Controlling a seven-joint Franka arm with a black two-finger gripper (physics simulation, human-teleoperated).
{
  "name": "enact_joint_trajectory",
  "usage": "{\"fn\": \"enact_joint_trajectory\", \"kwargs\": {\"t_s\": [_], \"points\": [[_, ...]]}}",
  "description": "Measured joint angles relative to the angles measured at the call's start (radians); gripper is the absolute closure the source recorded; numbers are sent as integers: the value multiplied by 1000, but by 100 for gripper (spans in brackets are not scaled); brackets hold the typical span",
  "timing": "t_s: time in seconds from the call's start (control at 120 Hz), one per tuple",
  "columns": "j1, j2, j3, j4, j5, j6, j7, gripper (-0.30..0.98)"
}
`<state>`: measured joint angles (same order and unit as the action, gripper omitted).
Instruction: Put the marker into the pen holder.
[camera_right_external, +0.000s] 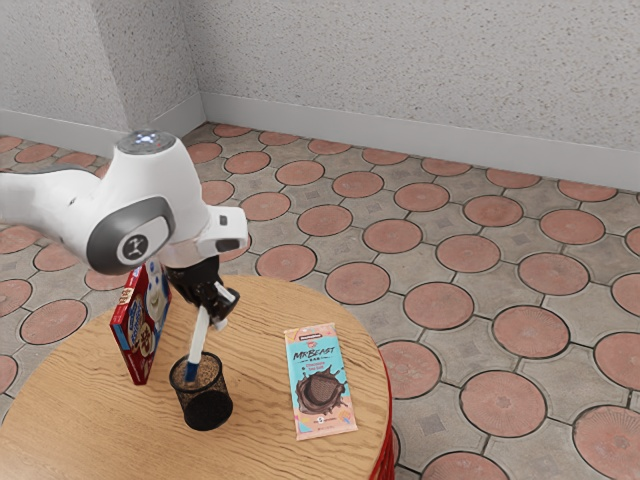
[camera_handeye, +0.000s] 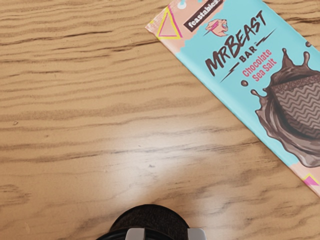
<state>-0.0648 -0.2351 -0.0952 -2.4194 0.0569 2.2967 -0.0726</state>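
My gripper (camera_right_external: 220, 308) is low over the table in the exterior view, shut on the marker (camera_right_external: 199, 334) near its upper end. The marker is white with a blue lower end and hangs nearly upright, slightly tilted. That blue end is at the mouth of the black mesh pen holder (camera_right_external: 208, 410); how deep it reaches inside I cannot tell. In the wrist view my gripper (camera_handeye: 166, 234) has its two grey fingertips apart, in front of the pen holder (camera_handeye: 150, 216). The part of the marker between them is hidden there.
A blue chocolate bar (camera_right_external: 320, 385) lies flat on the round wooden table (camera_right_external: 265, 445), toward the exterior view's right of the holder; the bar (camera_handeye: 250, 80) is near my hand. A red and blue box (camera_right_external: 134, 337) stands upright behind the holder, toward the exterior view's left.
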Motion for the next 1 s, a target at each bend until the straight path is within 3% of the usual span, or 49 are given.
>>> {"fn": "enact_joint_trajectory", "kwargs": {"t_s": [0.208, 0.542, 0.742, 0.875, 1.0], "points": [[10, 49, 7, 28, 15, 22, 5, 73], [51, 230, 10, 70, 31, 48, 10, 73], [77, 199, 11, 90, 9, 26, 29, 31], [57, 165, 5, 492, 7, -240, 79, 17], [30, 129, 15, 605, 1, -416, 159, 9]]}}
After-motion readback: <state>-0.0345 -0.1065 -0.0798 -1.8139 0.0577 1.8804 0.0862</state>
